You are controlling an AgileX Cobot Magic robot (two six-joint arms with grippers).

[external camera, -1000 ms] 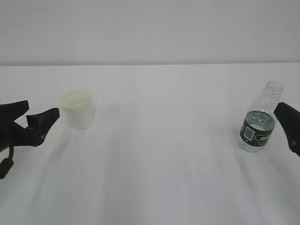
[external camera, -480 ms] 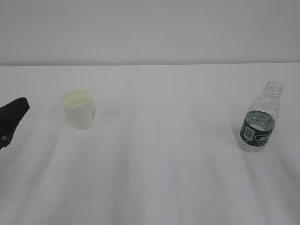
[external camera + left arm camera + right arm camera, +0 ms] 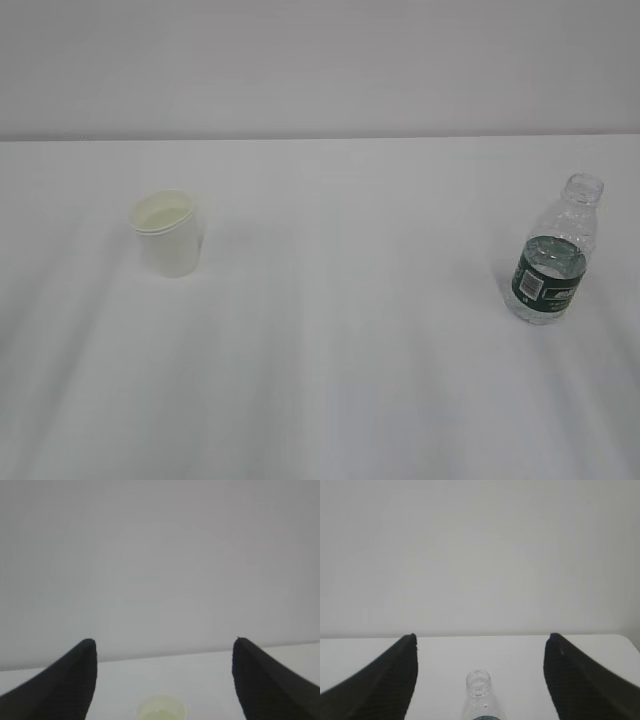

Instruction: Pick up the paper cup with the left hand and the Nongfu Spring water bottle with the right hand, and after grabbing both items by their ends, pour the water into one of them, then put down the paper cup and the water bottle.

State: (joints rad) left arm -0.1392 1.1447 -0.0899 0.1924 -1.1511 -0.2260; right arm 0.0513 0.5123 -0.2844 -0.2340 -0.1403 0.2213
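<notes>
- The white table [image 3: 330, 380] now shows no arms in the exterior view; a second ago both grippers were at its edges, so they have backed off and the task looks finished.
- One Nongfu Spring water bottle [image 3: 553, 256] stands upright at the right, part full.
- One paper cup [image 3: 167, 232] stands upright at the left, well apart from it.
- The left gripper [image 3: 165, 680] and right gripper [image 3: 480, 677] each hang with jaws spread wide, holding nothing.

Bottle label [image 3: 547, 283]: dark green band with white patch; print too small to read.
Paper cup [image 3: 167, 233]: plain, no print.
</notes>
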